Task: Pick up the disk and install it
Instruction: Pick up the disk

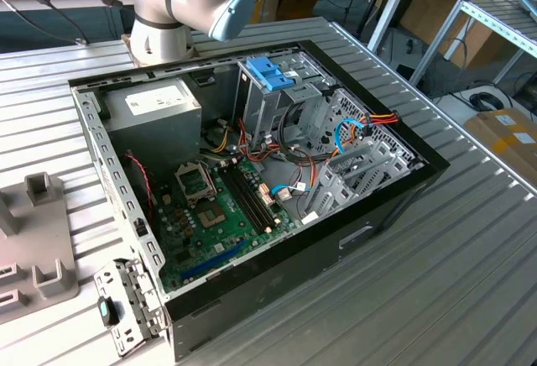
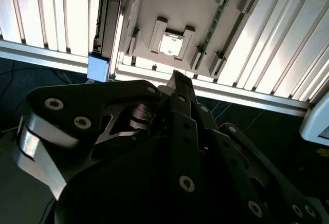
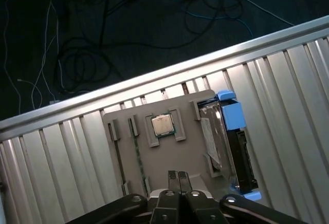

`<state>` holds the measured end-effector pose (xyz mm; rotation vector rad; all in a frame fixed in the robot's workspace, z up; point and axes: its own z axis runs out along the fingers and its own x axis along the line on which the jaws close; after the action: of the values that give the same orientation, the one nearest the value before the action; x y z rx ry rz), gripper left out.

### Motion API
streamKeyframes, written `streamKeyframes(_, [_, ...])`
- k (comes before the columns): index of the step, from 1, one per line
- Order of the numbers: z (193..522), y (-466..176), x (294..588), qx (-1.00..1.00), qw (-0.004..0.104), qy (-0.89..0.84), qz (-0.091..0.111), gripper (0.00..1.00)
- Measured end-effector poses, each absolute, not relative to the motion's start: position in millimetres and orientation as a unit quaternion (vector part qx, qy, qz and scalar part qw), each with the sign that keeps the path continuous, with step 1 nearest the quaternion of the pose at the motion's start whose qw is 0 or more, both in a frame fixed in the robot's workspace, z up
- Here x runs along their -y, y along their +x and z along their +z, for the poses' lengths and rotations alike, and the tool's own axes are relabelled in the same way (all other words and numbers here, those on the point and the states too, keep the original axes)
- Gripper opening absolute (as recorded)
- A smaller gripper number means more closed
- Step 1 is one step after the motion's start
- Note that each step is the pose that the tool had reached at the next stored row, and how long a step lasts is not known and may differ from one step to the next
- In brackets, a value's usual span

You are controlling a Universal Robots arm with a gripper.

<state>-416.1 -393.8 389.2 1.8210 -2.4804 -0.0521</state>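
- Hovering over the grey holder (image 3: 169, 157), your gripper (image 3: 177, 175) has its jaws together, gripping nothing.
- Your disk (image 3: 226, 147) stands on edge in the holder's side slot, untouched.

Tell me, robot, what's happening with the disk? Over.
Fingers shut, empty, over the grey tray. Disk standing on edge in the tray, not picked up. Nothing in the way.

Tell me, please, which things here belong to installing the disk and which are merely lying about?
For the job: disk, gripper, open computer case, its blue-latched drive cage.
Lying about: processor chip, memory stick, power supply box.
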Motion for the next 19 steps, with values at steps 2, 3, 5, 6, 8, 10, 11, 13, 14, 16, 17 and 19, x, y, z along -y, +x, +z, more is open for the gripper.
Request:
streamKeyframes(2, [389.2,-415.8,392.6,0.801,0.032,0.597,-0.017,0.11])
streamKeyframes(3, [389.2,-415.6,391.9,0.799,0.032,0.6,-0.017,0.11])
streamKeyframes(5, [389.1,-415.3,390.4,0.793,0.032,0.608,-0.016,0.11])
streamKeyframes(6, [389.1,-415.1,390.0,0.791,0.032,0.61,-0.016,0.11])
streamKeyframes(8, [389.2,-415.1,389.5,0.783,0.033,0.62,-0.016,0.11])
streamKeyframes(10, [389.1,-415.0,389.4,0.778,0.033,0.627,-0.015,0.11])
streamKeyframes(11, [389.1,-415.1,389.4,0.776,0.033,0.63,-0.015,0.11])
streamKeyframes(13, [389.2,-415.0,389.3,0.77,0.033,0.637,-0.015,0.11])
streamKeyframes(14, [389.1,-415.0,389.3,0.768,0.033,0.64,-0.015,0.11])
streamKeyframes(16, [389.2,-415.0,389.2,0.762,0.033,0.646,-0.015,0.11])
streamKeyframes(17, [389.2,-415.0,389.2,0.758,0.033,0.651,-0.014,0.11])
streamKeyframes(19, [389.2,-415.0,389.2,0.754,0.033,0.656,-0.014,0.11])
